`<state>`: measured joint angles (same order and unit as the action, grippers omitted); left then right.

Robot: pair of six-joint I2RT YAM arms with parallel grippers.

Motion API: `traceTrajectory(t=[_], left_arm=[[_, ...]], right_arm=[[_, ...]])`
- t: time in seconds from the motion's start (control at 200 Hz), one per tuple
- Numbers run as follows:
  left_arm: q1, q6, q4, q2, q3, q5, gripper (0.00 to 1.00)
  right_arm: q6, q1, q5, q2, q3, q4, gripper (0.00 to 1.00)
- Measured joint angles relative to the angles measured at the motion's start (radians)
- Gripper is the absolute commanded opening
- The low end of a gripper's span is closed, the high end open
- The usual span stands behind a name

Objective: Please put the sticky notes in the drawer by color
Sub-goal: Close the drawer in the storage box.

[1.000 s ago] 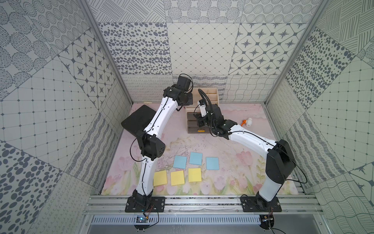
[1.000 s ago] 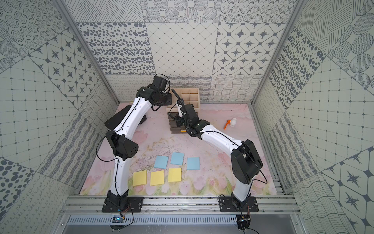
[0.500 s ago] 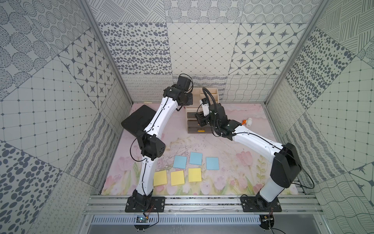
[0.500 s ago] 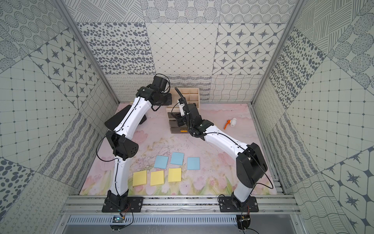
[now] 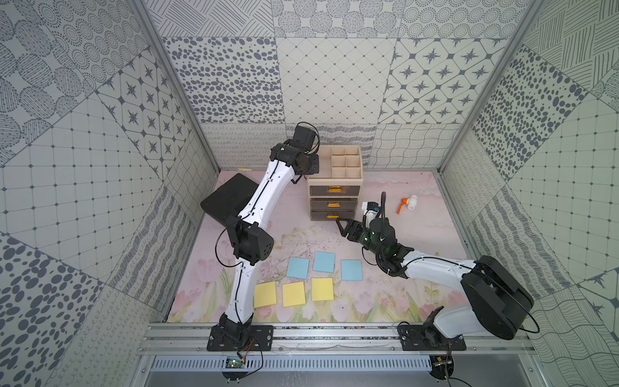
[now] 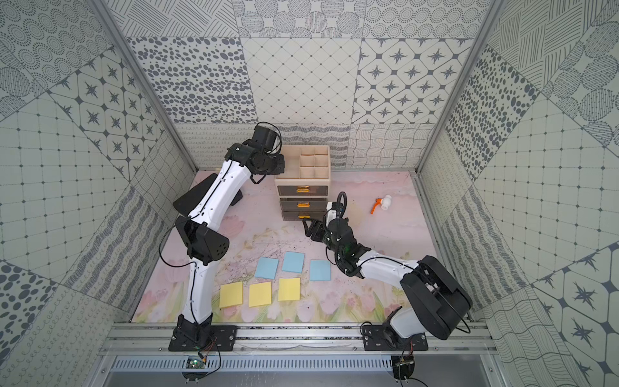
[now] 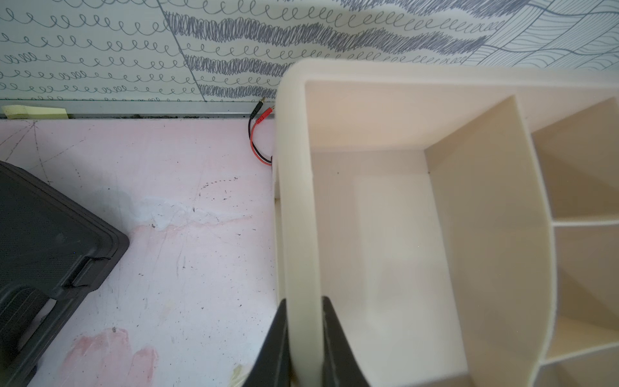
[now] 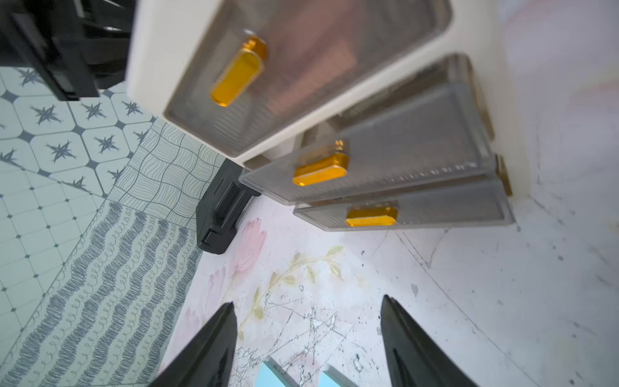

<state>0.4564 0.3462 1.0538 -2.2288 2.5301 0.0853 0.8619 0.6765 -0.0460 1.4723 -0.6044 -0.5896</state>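
Right gripper [image 8: 308, 300] has backed off the drawer [image 5: 335, 186], jaws apart.

At back centre of the pink floral counter [image 5: 435, 234], against the rear wall: cream plastic drawer cabinet [image 5: 335, 181], front toward the robot bases, lower two drawers jutting forward, the bottom one farthest. Left of it, apart, near the left wall: flat black plastic case [image 5: 227, 201]. Right of it, well apart: small orange-and-white plastic piece [image 5: 407, 204]. Toward the front, two rows close together: three light blue square sticky notes [image 5: 324, 262] behind, three yellow square sticky notes [image 5: 293, 294] before them, shifted left. Left hand [image 7: 303, 300] astride the left wall of the cabinet's top tray, clamped on it. Right hand [image 8: 308, 300] just before the bottom drawer, spread wide, between cabinet and notes.
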Motion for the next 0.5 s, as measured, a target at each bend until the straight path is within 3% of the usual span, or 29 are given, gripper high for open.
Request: traceTrajectory(t=[0.315, 0.5], left_arm=[[0.0, 0.003, 0.01, 0.0, -0.003, -0.004, 0.17], [0.0, 0.003, 0.012, 0.003, -0.016, -0.011, 0.17]], right_arm=[[0.268, -0.092, 0.005, 0.253, 0.015, -0.442, 0.67], [0.358, -0.125, 0.024, 0.387, 0.0, -0.558, 0.64]])
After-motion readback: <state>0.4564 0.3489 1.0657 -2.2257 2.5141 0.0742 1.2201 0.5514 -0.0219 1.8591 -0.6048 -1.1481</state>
